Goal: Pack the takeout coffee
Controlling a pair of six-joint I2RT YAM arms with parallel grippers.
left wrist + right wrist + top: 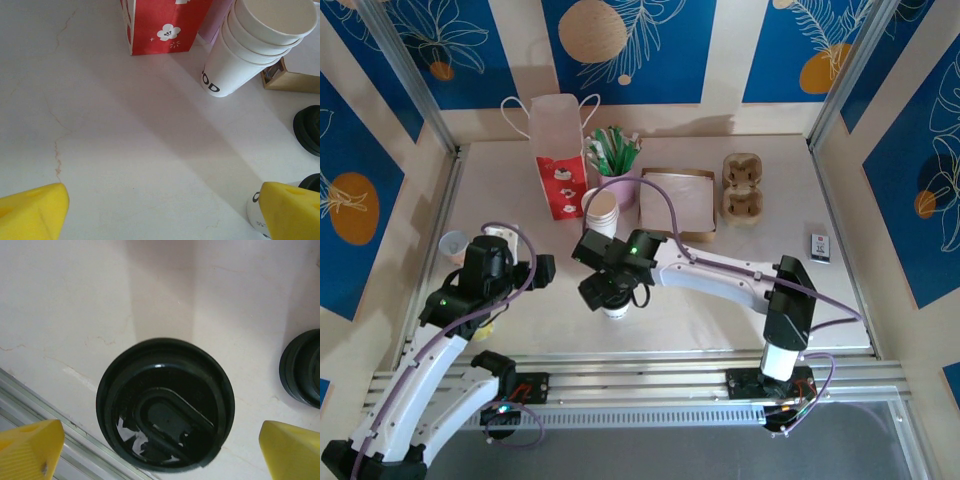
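1. Step in hand: the takeout coffee [616, 312] stands upright on the table [720, 325] near its front edge, with its lid [165, 405] seated on the cup. The right gripper [160, 452] hangs directly above it. Its jaws are spread wide, one finger to each side of the lid, neither touching, and it holds nothing. Judged: capping looks complete and the lift for packing is not yet begun.
2. The left gripper [160, 215] hovers high over bare table just left of the coffee, jaws wide and empty.
3. Next move, judged: descend around the cup body below the lid rim, close without crushing the paper wall, then lift straight and keep it upright. The lid top glistens as if wet, so spillage is a risk.
4. Destination: a cup carrier [742, 187] sits at the back right, well apart from the coffee, and a red bag [560, 165] stands at the back left. Which one is intended cannot be told.
5. Obstructions: the stack of lidless cups [602, 212] stands between the coffee and the bag. Loose black lids [302, 367] lie just beside the coffee. A brown box [675, 200] lies towards the carrier.
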